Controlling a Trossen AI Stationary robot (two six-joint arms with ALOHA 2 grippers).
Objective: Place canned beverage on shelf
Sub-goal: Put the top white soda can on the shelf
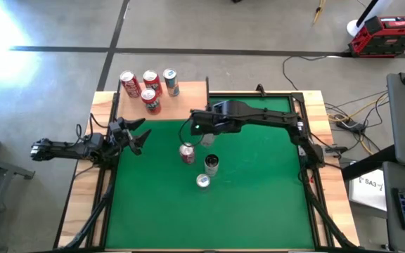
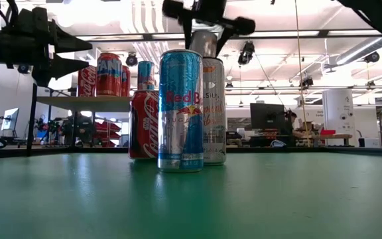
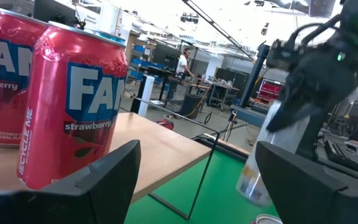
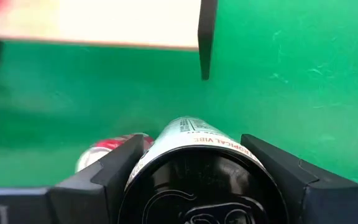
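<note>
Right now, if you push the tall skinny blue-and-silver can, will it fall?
Probably, if pushed high: the tall slim blue-and-silver metal can stands on a narrow base. Tipped over, its round body would likely roll across the green mat.

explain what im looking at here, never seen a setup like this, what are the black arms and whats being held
Two dark robot arms work over a green mat, filmed from above, from table height, and from each wrist. The right gripper grips a slim white can, lifted above the mat. The left gripper waits open beside the light-wood shelf, where four cans already stand. On the mat remain a red cola can, a blue-and-silver Red Bull can and a slim pale can.
</note>
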